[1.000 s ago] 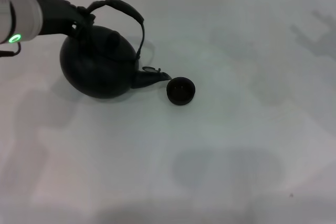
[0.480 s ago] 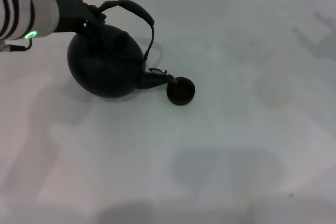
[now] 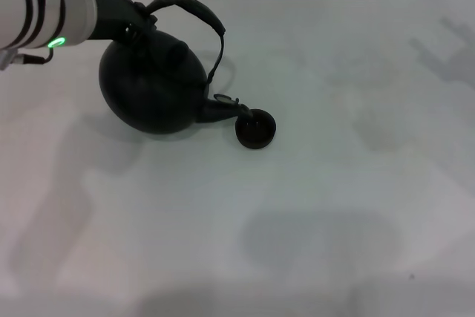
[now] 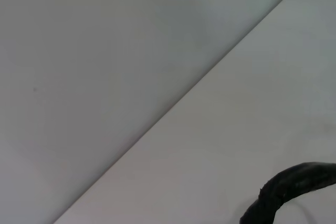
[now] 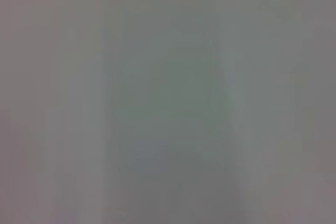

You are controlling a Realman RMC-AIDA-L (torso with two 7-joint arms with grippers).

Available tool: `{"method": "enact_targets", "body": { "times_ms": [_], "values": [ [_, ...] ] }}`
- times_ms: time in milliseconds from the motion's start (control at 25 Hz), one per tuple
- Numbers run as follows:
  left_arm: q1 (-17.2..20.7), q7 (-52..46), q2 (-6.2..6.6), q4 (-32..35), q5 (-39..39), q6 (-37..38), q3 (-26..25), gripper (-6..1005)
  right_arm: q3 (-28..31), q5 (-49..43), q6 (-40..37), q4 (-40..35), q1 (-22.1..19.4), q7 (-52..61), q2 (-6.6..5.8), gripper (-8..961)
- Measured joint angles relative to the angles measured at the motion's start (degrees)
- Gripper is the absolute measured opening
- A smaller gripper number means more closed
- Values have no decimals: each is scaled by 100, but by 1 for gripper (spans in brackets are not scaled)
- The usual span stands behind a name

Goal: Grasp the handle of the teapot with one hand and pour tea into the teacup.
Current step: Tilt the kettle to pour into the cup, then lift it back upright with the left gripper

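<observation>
The large black teapot hangs tilted at the left of the head view, its short spout pointing down and right, its tip over the rim of the tiny dark teacup. My left gripper is shut on the arched handle at its left end, above the pot's body. A piece of the handle shows in the left wrist view. The right gripper is out of view; the right wrist view shows only a plain grey surface.
The white table stretches right of and in front of the cup. Its far edge runs across the left wrist view, with a grey wall behind.
My left gripper has carried the teapot to the right and a little up, bringing the spout a little further over the cup's rim. The cup has not moved.
</observation>
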Motion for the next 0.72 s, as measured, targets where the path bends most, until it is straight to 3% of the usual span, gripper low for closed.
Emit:
{"method": "enact_targets", "body": {
  "times_ms": [720],
  "values": [
    [-425, -23, 1, 33, 293, -463, 2, 142, -2, 5, -98, 37, 26, -48, 0, 854]
  ]
}}
